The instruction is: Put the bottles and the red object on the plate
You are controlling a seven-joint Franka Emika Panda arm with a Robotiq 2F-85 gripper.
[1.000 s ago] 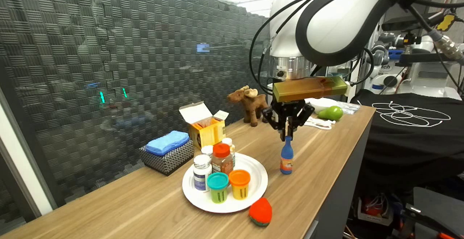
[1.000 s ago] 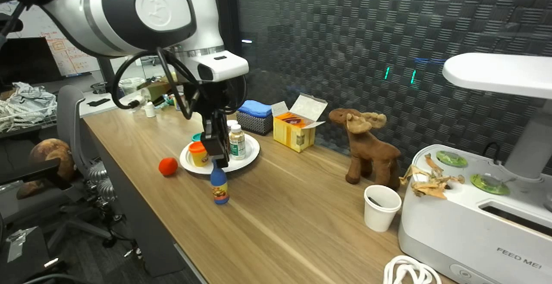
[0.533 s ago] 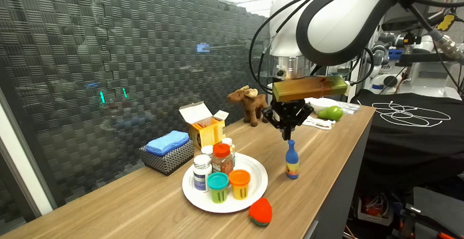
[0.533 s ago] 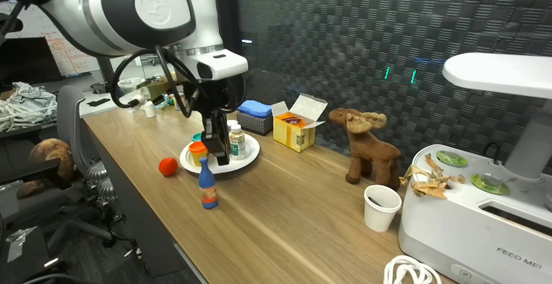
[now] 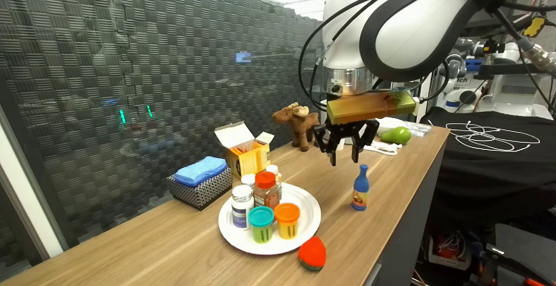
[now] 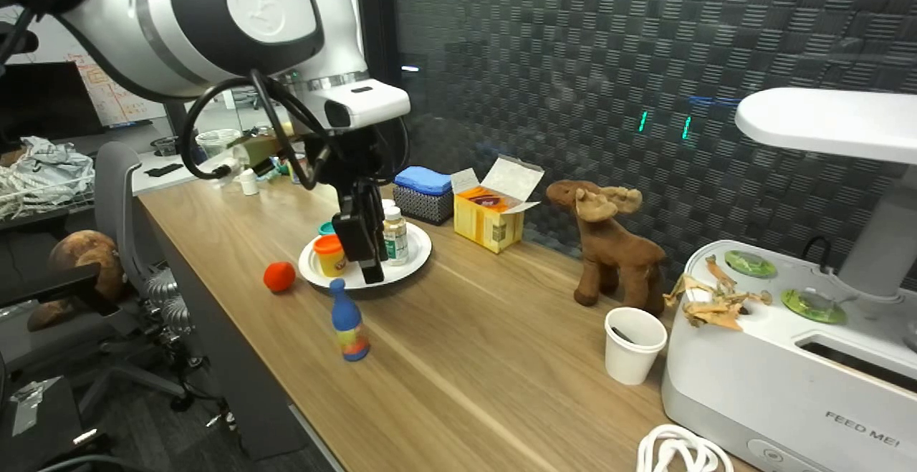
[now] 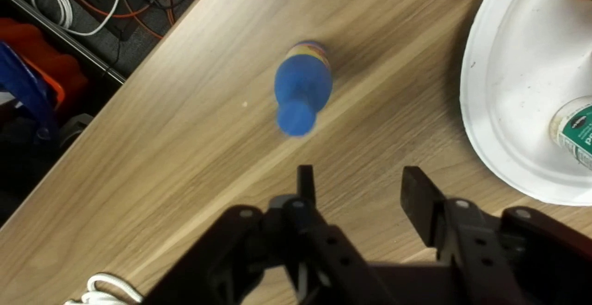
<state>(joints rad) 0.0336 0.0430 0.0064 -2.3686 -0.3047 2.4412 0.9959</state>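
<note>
A blue bottle (image 5: 360, 187) with a colourful label stands on the table off the plate, leaning slightly in an exterior view (image 6: 348, 321). My gripper (image 5: 344, 161) is open and empty, above and beside the bottle's top, not touching it. In the wrist view the fingertips (image 7: 358, 170) are apart and the bottle (image 7: 303, 80) lies beyond them. The white plate (image 5: 306, 210) holds several bottles and jars, among them an orange-lidded jar (image 5: 287, 224), a teal-lidded jar (image 5: 261, 230) and a red-lidded jar (image 5: 266, 192). The red object (image 5: 312, 253) lies on the table beside the plate's rim.
Behind the plate are an open yellow box (image 5: 251, 158) and a patterned box with a blue cloth (image 5: 201, 171). A toy moose (image 6: 620, 250), a white cup (image 6: 633, 350) and a white planter (image 6: 781, 386) stand along the back. The table's front edge runs near the bottle.
The gripper's fingers were close together at the bottle's top, then shut above it, and now are open. The bottle has shifted sideways from under the fingers. The plate and red object have not moved.
</note>
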